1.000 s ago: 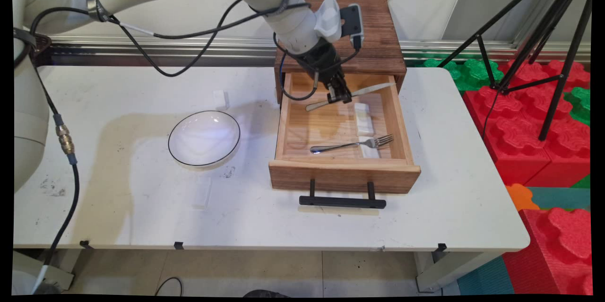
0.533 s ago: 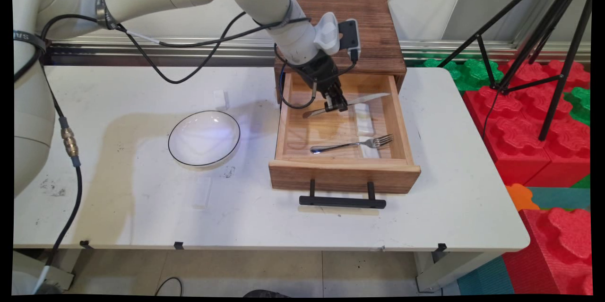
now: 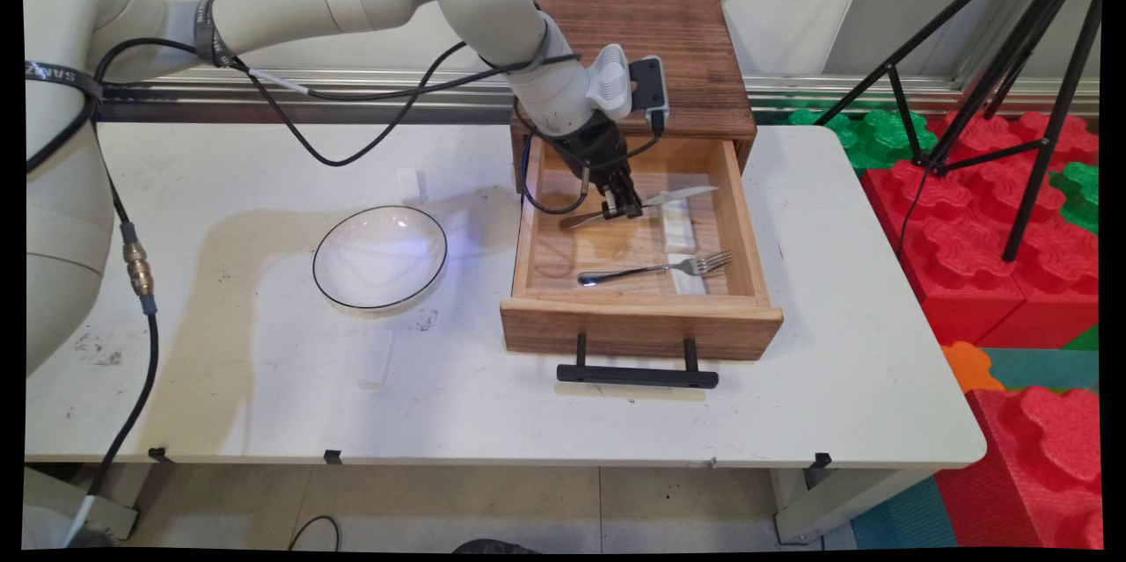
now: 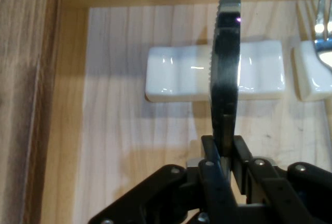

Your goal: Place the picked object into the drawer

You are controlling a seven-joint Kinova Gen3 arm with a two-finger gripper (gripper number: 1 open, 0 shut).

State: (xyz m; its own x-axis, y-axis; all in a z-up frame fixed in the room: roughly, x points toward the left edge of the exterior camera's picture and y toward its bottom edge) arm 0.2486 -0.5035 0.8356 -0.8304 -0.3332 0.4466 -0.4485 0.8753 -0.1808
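- Main view: the gripper reaches down into the open wooden drawer, which is pulled out of a dark wooden cabinet at the far side of the table.
- Main view: its jaws are clenched on a knife, gripping it near the middle; the blade points toward the drawer's right wall and the handle toward its left wall.
- Main view: inside the drawer, a white rest lies just under the blade, and a second white rest sits nearer the drawer front.
- Main view: a fork lies across the second rest, tines to the right, handle on the drawer floor.
- Main view: a white bowl with a dark rim stands on the table, to the left of the drawer and well apart from it; nothing shows inside it.
- Main view: the drawer's black handle juts toward the table's near side.
- Hand view: the knife rises edge-on from between the closed jaws, its serrated edge facing left.
- Hand view: the white rest lies on the drawer floor behind the blade; whether the blade touches it cannot be told.
- Hand view: the second rest and the fork's tines show at the right edge.
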